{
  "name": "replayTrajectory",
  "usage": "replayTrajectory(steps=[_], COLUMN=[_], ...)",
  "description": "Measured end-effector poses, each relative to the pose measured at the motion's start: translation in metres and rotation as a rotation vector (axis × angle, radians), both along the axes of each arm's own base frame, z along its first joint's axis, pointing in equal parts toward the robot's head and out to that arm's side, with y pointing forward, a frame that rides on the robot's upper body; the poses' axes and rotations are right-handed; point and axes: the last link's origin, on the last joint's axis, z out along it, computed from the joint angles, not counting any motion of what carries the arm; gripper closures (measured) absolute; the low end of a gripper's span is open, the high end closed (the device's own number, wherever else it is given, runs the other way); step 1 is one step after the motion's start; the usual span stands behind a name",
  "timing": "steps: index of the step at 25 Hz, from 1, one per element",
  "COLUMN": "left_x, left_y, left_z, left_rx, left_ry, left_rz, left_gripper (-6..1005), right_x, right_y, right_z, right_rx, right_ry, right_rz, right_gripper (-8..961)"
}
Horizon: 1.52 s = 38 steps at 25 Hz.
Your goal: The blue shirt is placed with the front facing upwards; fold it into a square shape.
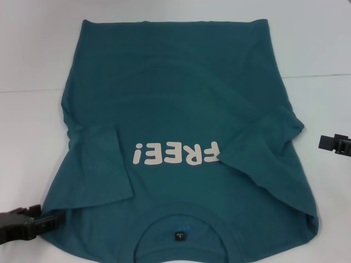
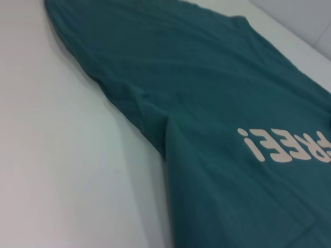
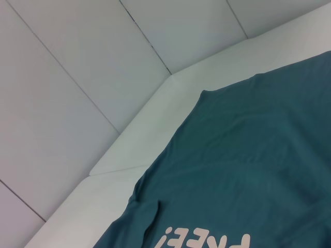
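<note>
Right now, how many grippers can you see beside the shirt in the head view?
2. The left gripper is at the near left corner of the blue shirt, by its sleeve. The right gripper is at the right edge, apart from the shirt.

Lighting over my workspace is bright and even, looks like it comes from overhead, no harsh glare anywhere. The white table top (image 1: pixel 318 49) reads a bit washed out, with a pale bluish tint. The big dark teal-blue cotton T-shirt (image 1: pixel 181 93) only throws thin soft shadows along its edges and under its folds. My head view is fairly crisp; the white "FREE!" lettering (image 1: pixel 176 154) reads fine. My left wrist view is soft, with the lettering's edges smeared, and my right wrist view is slightly hazy too.
</note>
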Motion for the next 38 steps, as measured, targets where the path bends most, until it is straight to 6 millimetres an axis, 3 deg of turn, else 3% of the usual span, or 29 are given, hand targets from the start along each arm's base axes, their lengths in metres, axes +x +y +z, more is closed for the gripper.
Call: replayTrajectory(steps=[6, 9, 20, 26, 31, 38], left_x=[0.004, 0.009, 0.015, 0.015, 0.023, 0.03], left_y=[0.0, 0.0, 0.001, 0.0, 0.001, 0.003], left_z=[-0.002, 0.001, 0.001, 0.002, 0.006, 0.007], left_rx=[-0.019, -0.009, -0.006, -0.003, -0.01, -0.018], left_ry=[0.012, 0.015, 0.024, 0.019, -0.009, -0.031], left_rz=[-0.018, -0.04, -0.06, -0.057, -0.07, -0.08], left_gripper=[155, 390, 638, 858, 954, 953], right_x=[0.0, 0.001, 0.0, 0.001, -0.002, 0.009], right_y=[-0.001, -0.001, -0.002, -0.003, -0.01, -0.026], right_z=[0.0, 0.0, 0.001, 0.006, 0.023, 0.065], right_rx=[-0.004, -0.003, -0.006, 0.001, -0.059, -0.223], right_ry=[0.003, 0.004, 0.012, 0.018, 0.067, 0.029], right_rz=[-0.002, -0.003, -0.003, -0.015, -0.044, -0.192], right_gripper=[73, 76, 87, 93, 98, 106])
